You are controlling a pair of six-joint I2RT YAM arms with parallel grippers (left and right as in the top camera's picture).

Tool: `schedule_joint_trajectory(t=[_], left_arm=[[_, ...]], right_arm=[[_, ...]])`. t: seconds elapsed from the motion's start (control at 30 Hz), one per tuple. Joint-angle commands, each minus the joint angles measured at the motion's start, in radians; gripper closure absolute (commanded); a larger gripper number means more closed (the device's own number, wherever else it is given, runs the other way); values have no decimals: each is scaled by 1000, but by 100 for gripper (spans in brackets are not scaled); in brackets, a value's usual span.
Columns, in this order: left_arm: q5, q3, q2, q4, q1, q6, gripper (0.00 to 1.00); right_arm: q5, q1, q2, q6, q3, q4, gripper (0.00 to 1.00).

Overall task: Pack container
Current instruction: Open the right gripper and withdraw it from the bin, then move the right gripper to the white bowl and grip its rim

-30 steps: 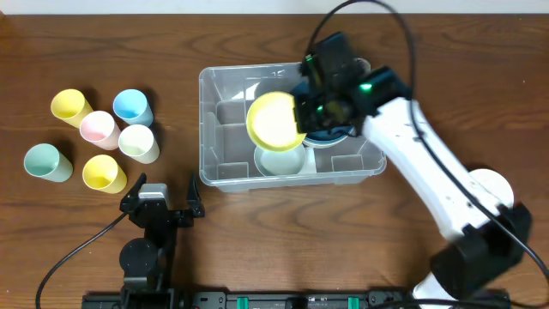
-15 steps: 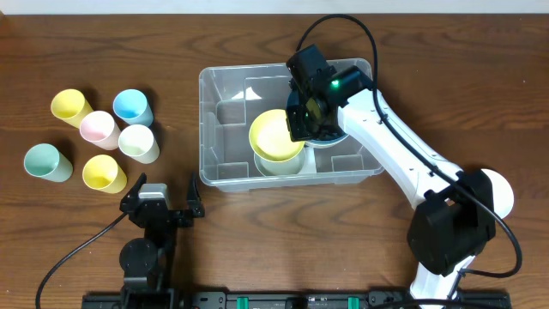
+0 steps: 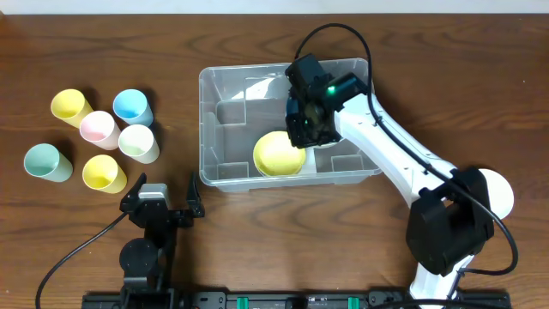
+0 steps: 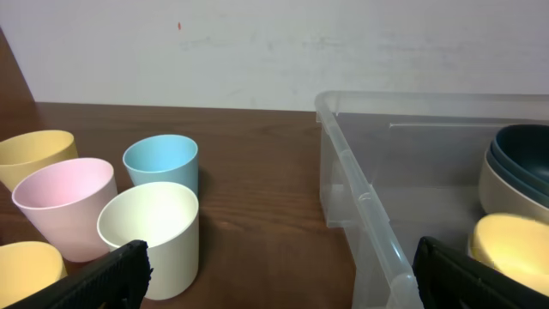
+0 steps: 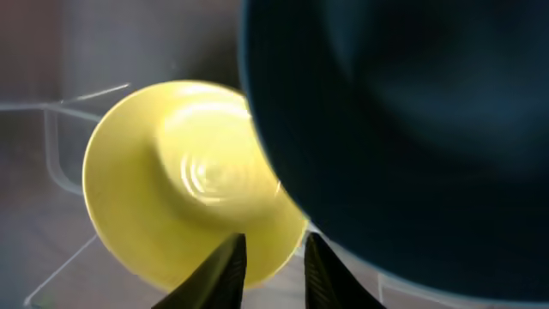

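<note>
Right hand (image 5: 270,256): its two dark fingers (image 5: 225,268) are drawn close together. The near rim of a yellow bowl (image 5: 184,206) shows in the narrow gap between them, but is not gripped. Overhead, the right hand (image 3: 300,129) is lowered inside the container (image 3: 206,129). The yellow bowl (image 3: 279,154) sits upright in the container's front half, near the middle of its front wall. A dark blue bowl (image 5: 412,129) fills the right of the wrist view, and its edge overlaps the yellow bowl.

The container is a clear rectangular bin standing at the centre of the counter (image 3: 77,51), toward its far edge. The white right arm (image 3: 403,159) reaches over the bin's right-hand wall.

Left hand (image 3: 163,190): it is at the counter's near edge, in front of the bin's left corner. Its fingers are spread wide and hold nothing. In its wrist view the left hand (image 4: 281,257) faces the bin's clear wall (image 4: 360,215).

Six cups stand upright in a cluster well to the left of the bin: yellow (image 3: 70,105), blue (image 3: 133,106), pink (image 3: 99,129), cream (image 3: 139,142), teal (image 3: 47,161) and a second yellow (image 3: 103,172).
</note>
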Motion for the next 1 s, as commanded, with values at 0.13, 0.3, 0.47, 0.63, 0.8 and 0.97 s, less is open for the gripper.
schedule_joint_trajectory(t=[0.13,0.3,0.47,0.63,0.8,0.97], left_arm=[[-11,-18,-6,-35,-3,14,2],[-11,-18,-6,-35,-3,14,2],[-11,-18,-6,-35,-3,14,2],[-11,-18,-6,-35,-3,14,2],[-11,-18,-6,-35,-3,14,2],[-11,-18,-6,-35,-3,14,2]], right_arm=[[-5,37,9,-15,-1,16,78],[-20,37,-53,-16,43,-18,79],[41,-6,-171,-15,83,-81,75],[120,-142,-308,37,84,-183,69],[129,-367,-389,84,83,-317,65],[137,-590,-412,101,50,-415,65]])
